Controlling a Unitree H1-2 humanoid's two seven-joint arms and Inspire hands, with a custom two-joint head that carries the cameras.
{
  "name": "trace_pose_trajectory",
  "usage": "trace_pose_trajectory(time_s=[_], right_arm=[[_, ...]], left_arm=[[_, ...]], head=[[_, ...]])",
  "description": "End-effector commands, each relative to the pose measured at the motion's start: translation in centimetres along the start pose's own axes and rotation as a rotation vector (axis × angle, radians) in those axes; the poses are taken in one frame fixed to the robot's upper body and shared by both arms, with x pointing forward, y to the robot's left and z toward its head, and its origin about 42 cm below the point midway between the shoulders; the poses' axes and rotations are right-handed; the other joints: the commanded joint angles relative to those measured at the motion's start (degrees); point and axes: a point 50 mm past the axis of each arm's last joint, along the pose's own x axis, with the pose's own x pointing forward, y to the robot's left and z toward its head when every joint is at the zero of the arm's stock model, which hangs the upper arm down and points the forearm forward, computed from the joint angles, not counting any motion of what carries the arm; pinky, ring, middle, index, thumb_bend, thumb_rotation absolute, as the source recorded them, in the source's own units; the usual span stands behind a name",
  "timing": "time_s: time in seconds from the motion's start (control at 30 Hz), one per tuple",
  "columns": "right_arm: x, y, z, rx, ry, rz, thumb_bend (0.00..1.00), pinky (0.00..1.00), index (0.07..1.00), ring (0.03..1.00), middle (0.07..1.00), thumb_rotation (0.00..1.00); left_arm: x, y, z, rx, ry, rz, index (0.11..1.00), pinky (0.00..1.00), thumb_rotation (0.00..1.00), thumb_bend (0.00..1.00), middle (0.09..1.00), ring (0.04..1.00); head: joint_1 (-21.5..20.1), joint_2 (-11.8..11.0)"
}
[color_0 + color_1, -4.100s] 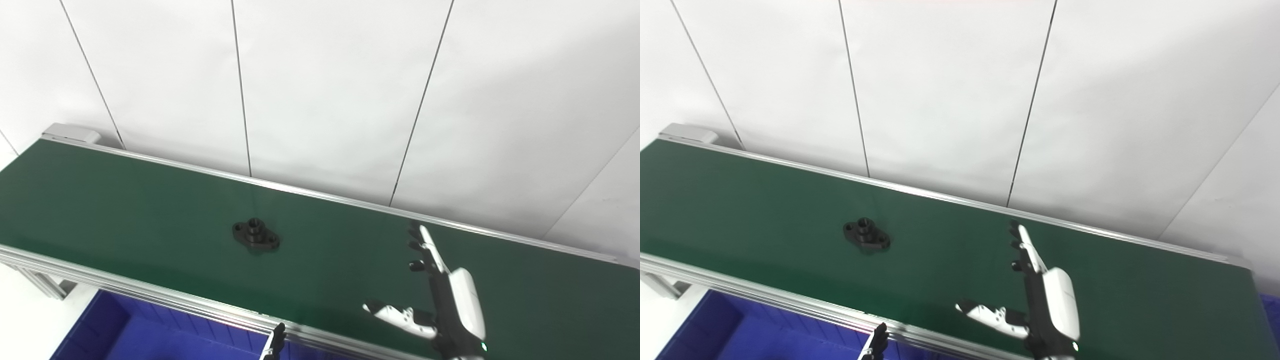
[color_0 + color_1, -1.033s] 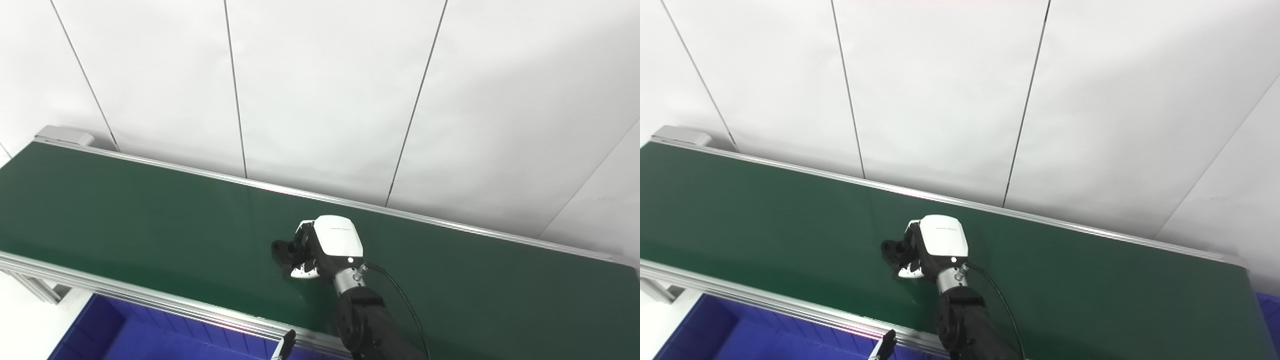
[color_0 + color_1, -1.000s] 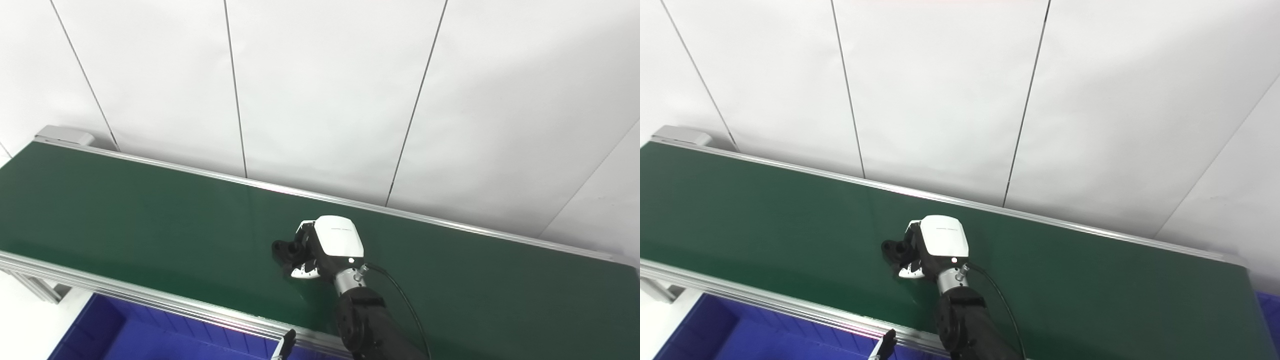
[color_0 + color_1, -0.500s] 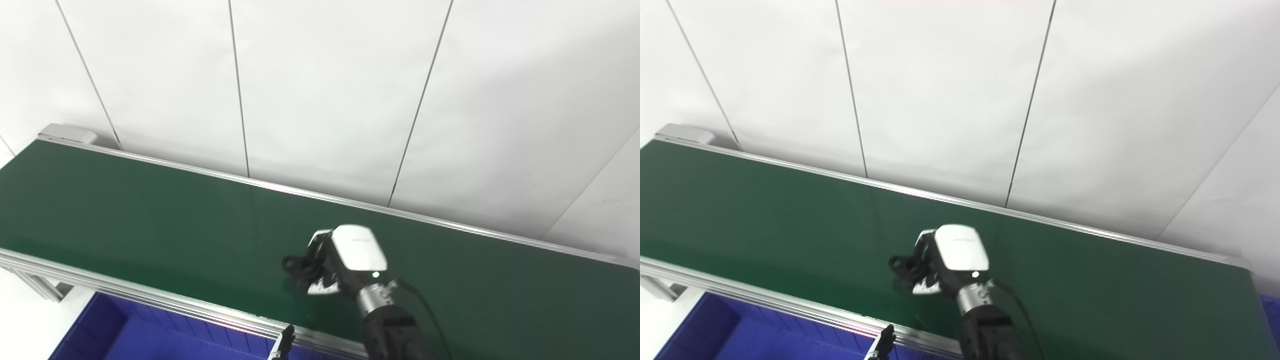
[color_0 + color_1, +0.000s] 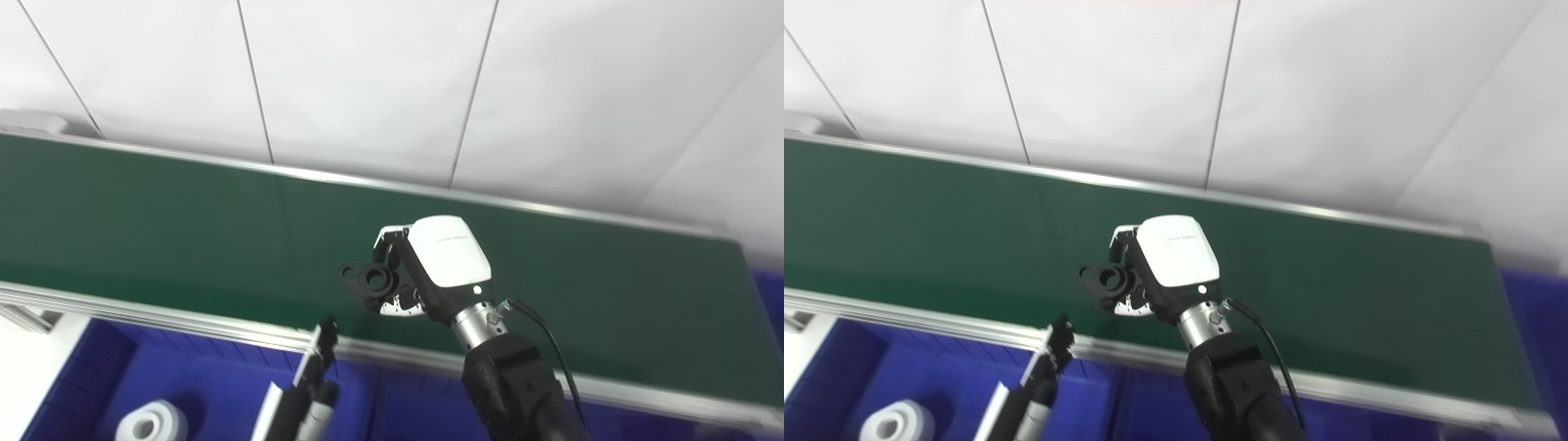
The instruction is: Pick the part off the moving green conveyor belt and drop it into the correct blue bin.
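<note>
**Right hand has the part, lifted over the belt's near side**

Left eye view: right hand (image 5: 429,269) is closed around the black part (image 5: 370,280), arm coming up from bottom right. Part sticks out to the left of the fingers, its round bore facing the camera, flange ear pointing left. It sits in front of the green conveyor belt (image 5: 153,214), near the belt's front aluminium rail (image 5: 184,315) (contact with the belt surface can't be judged from this angle, looks raised). Left hand (image 5: 315,373) is low in frame, just in front of the rail, over the blue bin (image 5: 92,367). Its dark fingers and part of its white back shell show, but can't tell if it's open or closed. A white ring-shaped part (image 5: 150,422) lies in the bin at bottom left. Frame is motion-blurred.

Right eye view: same layout. Right hand (image 5: 1164,266) grips the part (image 5: 1108,280), bore visible, thumb underneath. Left hand (image 5: 1044,367) pokes up over the left bin compartment, state not readable. White ring (image 5: 897,422) sits in the left compartment of the blue bin (image 5: 839,367). More blue shows past the belt's right end (image 5: 1534,306). Belt (image 5: 906,214) carries nothing else in view.
</note>
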Motion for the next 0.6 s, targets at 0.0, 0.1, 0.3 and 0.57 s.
trace_pose_trajectory(time_s=[0.0,0.1,0.3,0.57], right_arm=[[-1.1,-1.4,0.2,-0.027,-0.010,-0.032,0.52,0.14,0.486,0.207,0.471,0.00],[-3.3,-1.6,0.2,-0.032,0.006,0.027,0.52,0.14,0.486,0.209,0.470,0.00],[-7.0,-2.4,-0.3,0.000,0.049,0.082,0.52,0.16,0.486,0.228,0.472,0.00],[-11.5,-2.4,-0.4,0.056,0.126,0.117,0.52,0.15,0.486,0.228,0.472,0.00]], left_arm=[[-0.4,0.5,1.0,-0.026,-0.020,0.010,1.000,1.00,1.00,0.65,1.000,1.000],[-0.5,1.3,1.5,-0.030,-0.019,0.010,1.000,1.00,1.00,0.62,1.000,1.000],[-0.5,2.6,2.4,-0.022,-0.012,0.012,1.000,1.00,1.00,0.55,1.000,1.000],[-0.4,4.2,2.7,-0.022,-0.010,0.017,1.000,1.00,1.00,0.53,1.000,1.000]], head=[[-2.3,1.1],[-5.7,3.2],[-8.5,5.3],[-10.8,6.9]])
